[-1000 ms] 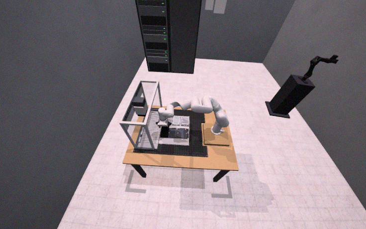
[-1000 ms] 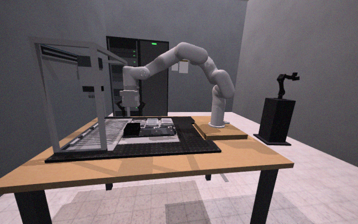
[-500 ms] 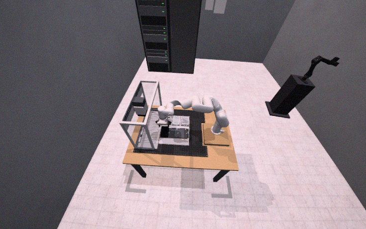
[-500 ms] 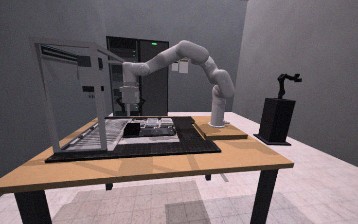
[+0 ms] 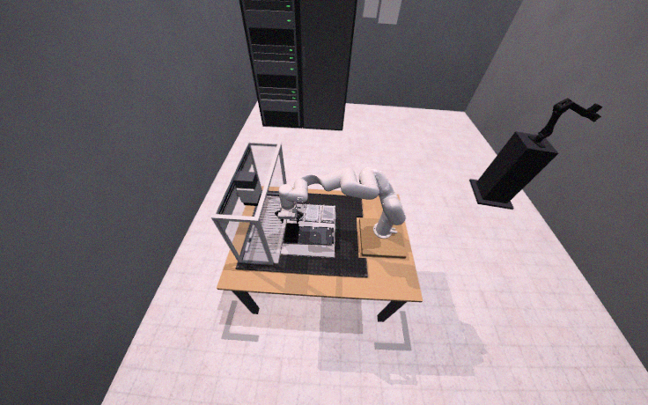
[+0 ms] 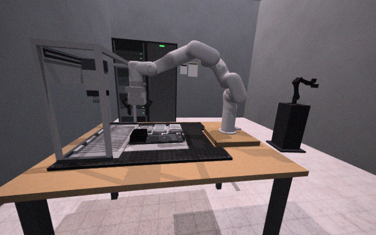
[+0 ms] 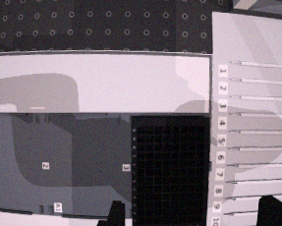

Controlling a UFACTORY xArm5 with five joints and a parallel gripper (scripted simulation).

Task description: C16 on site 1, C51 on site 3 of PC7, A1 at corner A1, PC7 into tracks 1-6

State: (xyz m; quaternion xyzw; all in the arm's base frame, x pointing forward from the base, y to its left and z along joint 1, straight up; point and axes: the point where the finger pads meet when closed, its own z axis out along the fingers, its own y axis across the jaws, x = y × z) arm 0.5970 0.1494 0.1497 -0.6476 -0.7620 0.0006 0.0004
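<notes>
From my exterior view the arm [image 6: 201,56] arches over from the right and hangs its gripper [image 6: 136,106] left of centre, well above the table [image 6: 160,172]. The jaws stand fully open and hold nothing; on the wrist view I see one fingertip [image 7: 115,220] at the bottom edge and the other at the lower right, with only air between.

Below them lies the carrier [image 7: 62,161], a flat grey plate at the left centre of the wrist frame. The black block [image 7: 171,172] stands on its right end, touching the numbered edge of the rails [image 7: 258,140] that fill the right side. Which site that is, I cannot tell.

On the exterior view two pale plates [image 6: 166,127] sit in a row just behind the carrier, at mid frame. The labels are too small for me to read.
</notes>
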